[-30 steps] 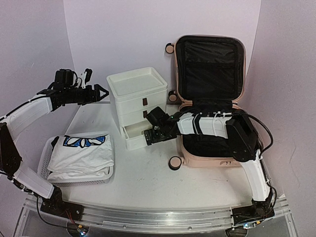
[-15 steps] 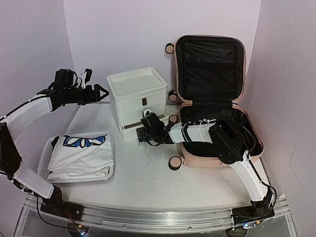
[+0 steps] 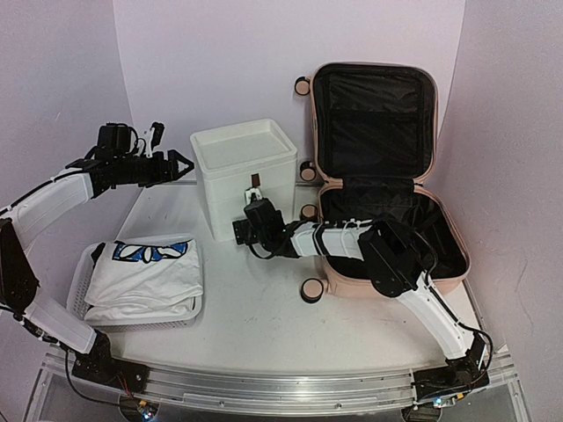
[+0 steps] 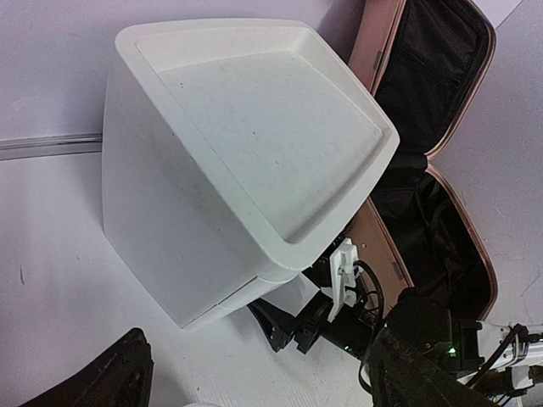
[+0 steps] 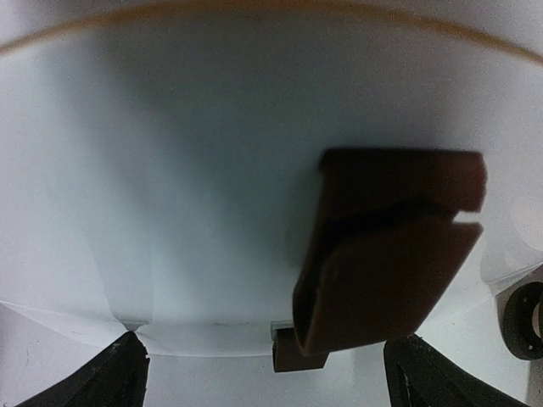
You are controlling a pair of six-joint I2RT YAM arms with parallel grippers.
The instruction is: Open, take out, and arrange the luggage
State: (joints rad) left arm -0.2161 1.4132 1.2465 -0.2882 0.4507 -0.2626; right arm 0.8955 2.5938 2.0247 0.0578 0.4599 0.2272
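Observation:
The pale pink suitcase (image 3: 369, 287) lies open at the right, lid up against the back wall, black lining (image 3: 387, 230) showing. It also shows in the left wrist view (image 4: 378, 41). My right gripper (image 3: 242, 230) is open and empty, right against the front of the white drawer unit (image 3: 242, 171), left of the suitcase. In the right wrist view my right gripper (image 5: 271, 383) has its fingers spread either side of a brown drawer handle (image 5: 390, 263). My left gripper (image 3: 180, 164) is open and empty, held in the air left of the drawer unit.
A white mesh basket (image 3: 81, 280) with a folded white shirt (image 3: 149, 272) sits at the front left. A suitcase wheel (image 3: 310, 290) sticks out toward the table's middle. The drawer unit (image 4: 237, 144) fills the left wrist view, with my right gripper (image 4: 288, 326) below it.
My right gripper has moved left and back against the drawer unit, and the bottom drawer that stood pulled out is now shut. The left arm has not moved.

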